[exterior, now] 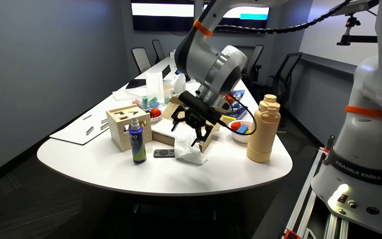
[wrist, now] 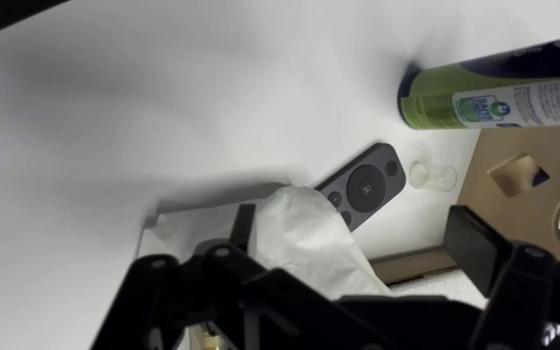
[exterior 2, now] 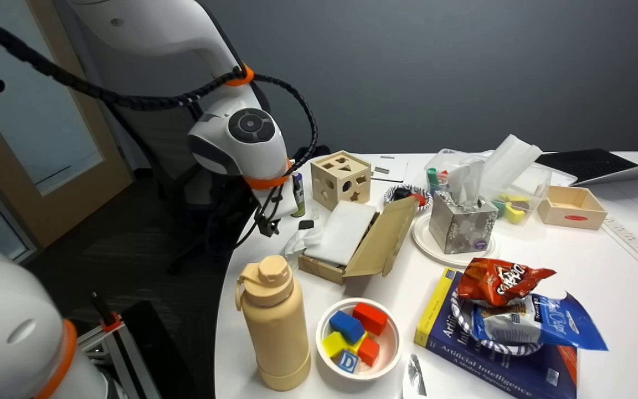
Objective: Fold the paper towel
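Observation:
The white, creased paper towel point(exterior: 189, 153) lies at the front of the table in an exterior view. It drapes against the cardboard tray and over part of the dark remote point(exterior: 163, 153). The towel also shows in an exterior view point(exterior 2: 303, 239) and in the wrist view point(wrist: 304, 238), partly hidden by my gripper. My gripper point(exterior: 183, 137) is open and tilted over the towel. In the wrist view my gripper point(wrist: 353, 214) has its fingers wide apart. The left finger overlaps the towel in this view; I cannot tell if it touches. The right finger is beside the tray.
The open cardboard tray point(exterior 2: 322, 270) with a white foam slab point(exterior 2: 344, 233) is behind the towel. A spray bottle point(exterior: 137, 142) and wooden shape box point(exterior: 119, 132) stand to one side. A tan bottle point(exterior: 264, 129) and block bowl point(exterior 2: 325, 360) stand on the other.

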`<state>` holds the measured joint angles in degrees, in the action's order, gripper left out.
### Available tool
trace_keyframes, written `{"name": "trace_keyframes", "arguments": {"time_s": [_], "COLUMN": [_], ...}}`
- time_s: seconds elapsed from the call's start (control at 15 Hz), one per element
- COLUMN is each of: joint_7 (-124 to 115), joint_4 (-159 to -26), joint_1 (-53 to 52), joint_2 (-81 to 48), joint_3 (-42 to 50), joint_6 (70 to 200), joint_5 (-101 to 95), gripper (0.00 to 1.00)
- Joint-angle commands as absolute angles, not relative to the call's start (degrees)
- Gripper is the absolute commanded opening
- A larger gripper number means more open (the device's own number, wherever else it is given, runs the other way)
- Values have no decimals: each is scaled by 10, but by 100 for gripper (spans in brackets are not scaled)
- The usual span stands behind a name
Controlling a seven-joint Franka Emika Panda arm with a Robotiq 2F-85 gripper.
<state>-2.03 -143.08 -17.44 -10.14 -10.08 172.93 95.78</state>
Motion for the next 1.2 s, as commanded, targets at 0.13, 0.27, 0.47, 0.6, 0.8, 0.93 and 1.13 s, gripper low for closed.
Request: {"name": "trace_keyframes", "arguments": {"time_s": [0.13,0.27,0.47,0.6,0.8,0.93,1.13], "joint_7": [-9,-3,0,-3,-5,-6,-15], "joint_4": [-1449,-1448,-1440,-1437,-1434,-1431,-1435], "joint_1": [-184,-186,-189,-192,-195,-198,-204], "joint_2": [-122,-137,-166,-185,-203,-212,-226], "joint_3": [-105,-105,-103,-100,-99,-99,-99], "joint_6": [1744,1748,1762,1778,1806,1827,1849], "joint_5": [925,918,901,885,869,863,850], "gripper": [100,100,100,100,100,100,100]}}
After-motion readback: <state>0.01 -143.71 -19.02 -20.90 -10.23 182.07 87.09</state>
